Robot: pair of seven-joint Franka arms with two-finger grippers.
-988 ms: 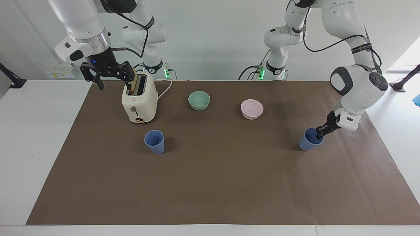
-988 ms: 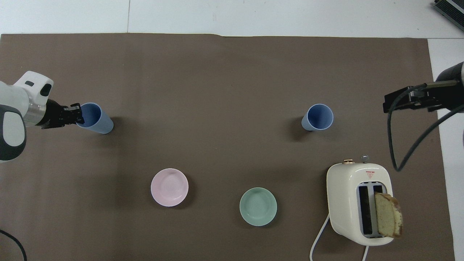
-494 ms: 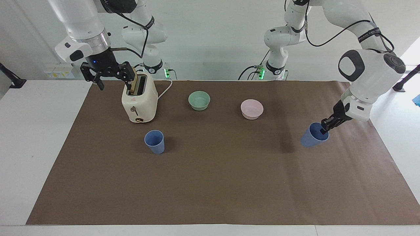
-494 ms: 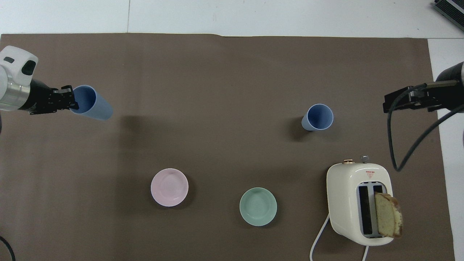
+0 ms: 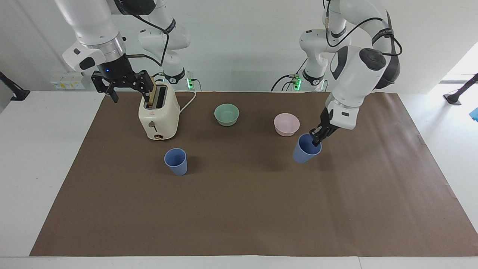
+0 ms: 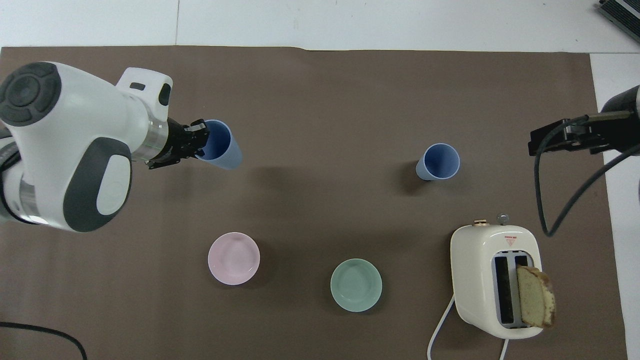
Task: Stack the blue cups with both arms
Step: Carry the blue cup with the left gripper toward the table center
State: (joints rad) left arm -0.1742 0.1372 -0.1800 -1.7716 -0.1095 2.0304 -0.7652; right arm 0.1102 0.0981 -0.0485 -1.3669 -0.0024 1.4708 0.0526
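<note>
Facing view: the left end effector, pinching one blue cup's rim, has carried it, apparently airborne, from right edge toward centre; the other blue cup waits left-centre; right end effector spread, upper left.

Both cups are the same matte periwinkle blue, one bowl mint green, the other bowl pale pink — cream toaster, plain brown mat, white arms with black grippers.
</note>
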